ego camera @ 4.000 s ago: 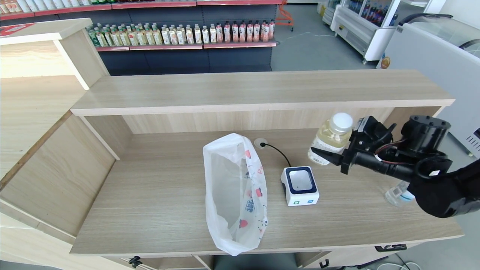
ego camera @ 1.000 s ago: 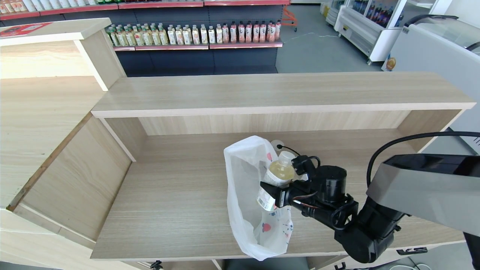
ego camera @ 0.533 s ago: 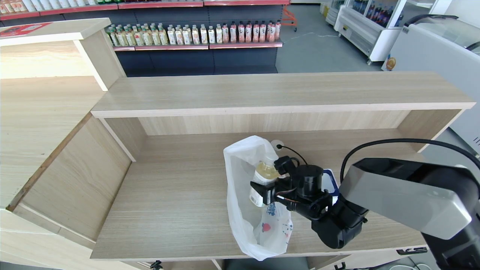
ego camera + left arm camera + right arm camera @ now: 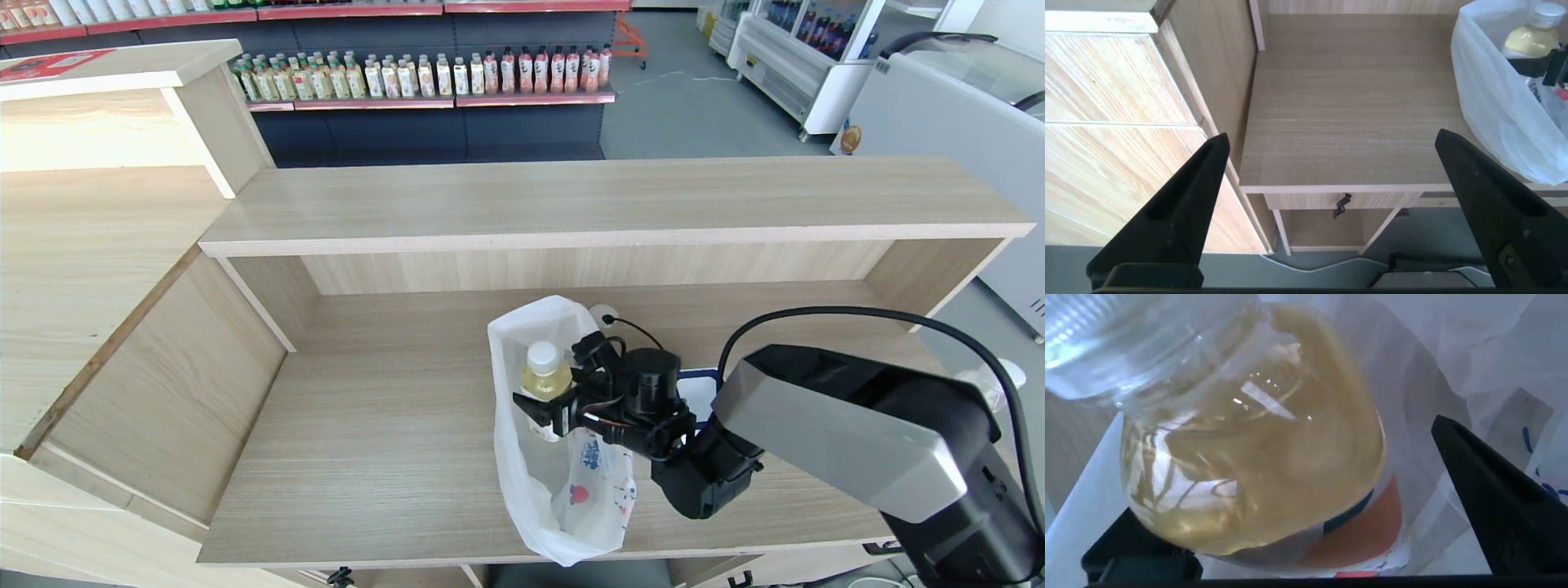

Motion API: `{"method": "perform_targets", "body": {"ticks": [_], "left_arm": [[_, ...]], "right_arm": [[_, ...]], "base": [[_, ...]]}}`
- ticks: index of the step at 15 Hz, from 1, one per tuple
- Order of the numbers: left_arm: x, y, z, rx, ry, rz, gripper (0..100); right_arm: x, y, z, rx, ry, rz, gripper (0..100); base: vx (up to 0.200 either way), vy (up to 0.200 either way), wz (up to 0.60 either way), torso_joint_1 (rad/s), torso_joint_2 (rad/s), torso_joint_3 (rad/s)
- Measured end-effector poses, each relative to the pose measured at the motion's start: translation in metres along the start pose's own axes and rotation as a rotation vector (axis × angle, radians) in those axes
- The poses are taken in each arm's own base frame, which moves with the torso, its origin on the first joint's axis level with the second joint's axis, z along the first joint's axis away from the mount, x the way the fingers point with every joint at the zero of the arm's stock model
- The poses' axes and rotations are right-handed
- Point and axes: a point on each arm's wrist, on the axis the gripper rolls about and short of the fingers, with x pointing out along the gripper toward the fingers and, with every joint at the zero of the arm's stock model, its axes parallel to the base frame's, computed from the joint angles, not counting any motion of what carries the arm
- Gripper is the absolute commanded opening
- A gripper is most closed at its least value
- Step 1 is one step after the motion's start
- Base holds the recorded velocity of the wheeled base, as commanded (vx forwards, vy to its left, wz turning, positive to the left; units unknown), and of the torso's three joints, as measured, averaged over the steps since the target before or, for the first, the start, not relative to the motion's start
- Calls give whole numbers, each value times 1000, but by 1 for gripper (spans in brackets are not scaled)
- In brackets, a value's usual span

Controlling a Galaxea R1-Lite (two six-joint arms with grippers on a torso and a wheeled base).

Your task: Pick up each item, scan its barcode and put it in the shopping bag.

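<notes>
A clear bottle (image 4: 545, 374) of yellowish drink with a white cap stands upright inside the mouth of the white printed shopping bag (image 4: 522, 490). My right gripper (image 4: 540, 411) reaches into the bag from the right, open, its fingers on either side of the bottle (image 4: 1257, 457). One finger (image 4: 1503, 506) stands clear of the bottle's side with bag film showing between. The white and blue scanner (image 4: 700, 390) sits right of the bag, mostly hidden by my right arm. My left gripper (image 4: 1331, 216) hangs open and empty over the counter's front edge, left of the bag (image 4: 1503, 106).
A second clear bottle (image 4: 992, 380) peeks out behind my right arm at the counter's right end. A raised wooden shelf (image 4: 612, 204) runs along the back, with a side wall (image 4: 163, 384) on the left. Bare counter (image 4: 367, 425) lies left of the bag.
My right arm has carried the bottle left from over the scanner into the bag's mouth. The bottle now stands upright, lower in the bag. The head camera shifted after the oldest frame.
</notes>
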Motion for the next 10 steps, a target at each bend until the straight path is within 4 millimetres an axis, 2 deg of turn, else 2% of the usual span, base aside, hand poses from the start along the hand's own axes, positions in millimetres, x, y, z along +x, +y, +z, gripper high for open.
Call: {"method": "perform_targets", "body": {"ticks": [2,6,10], "left_arm": [[0,0,0,0,0,0,100],[0,0,0,0,0,0,100],[0,0,0,0,0,0,100]], "right_arm": [[0,-1,5,11,-13,0,100],[-10,2,27,155,-44,5,100],[-39,-1,47,275,-46,-21,100]], "base": [[0,0,0,0,0,0],[0,0,0,0,0,0],[0,0,0,0,0,0]]}}
